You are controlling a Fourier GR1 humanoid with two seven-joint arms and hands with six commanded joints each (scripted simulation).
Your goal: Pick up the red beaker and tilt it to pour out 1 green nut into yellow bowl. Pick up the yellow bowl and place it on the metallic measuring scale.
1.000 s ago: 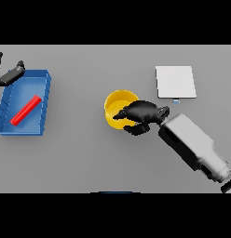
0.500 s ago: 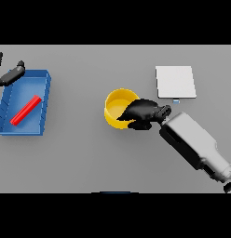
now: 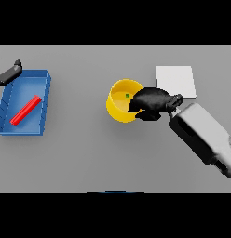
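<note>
The yellow bowl (image 3: 119, 102) is near the table's middle, tipped a little, with a green nut (image 3: 127, 95) inside. My right hand (image 3: 150, 103) is curled over the bowl's right rim and grips it. The metallic measuring scale (image 3: 176, 81) is a pale square plate just right of and behind the hand. The red beaker (image 3: 25, 110) lies on its side in the blue tray (image 3: 43, 79) at the far left. My left hand (image 3: 9, 73) shows at the tray's far left corner, away from the beaker.
The blue tray takes up the left side of the table. My right forearm (image 3: 203, 137) runs from the lower right toward the bowl.
The bowl and my right hand have shifted slightly up and to the right, toward the scale. The left hand has shifted slightly left, and the beaker has not moved.
</note>
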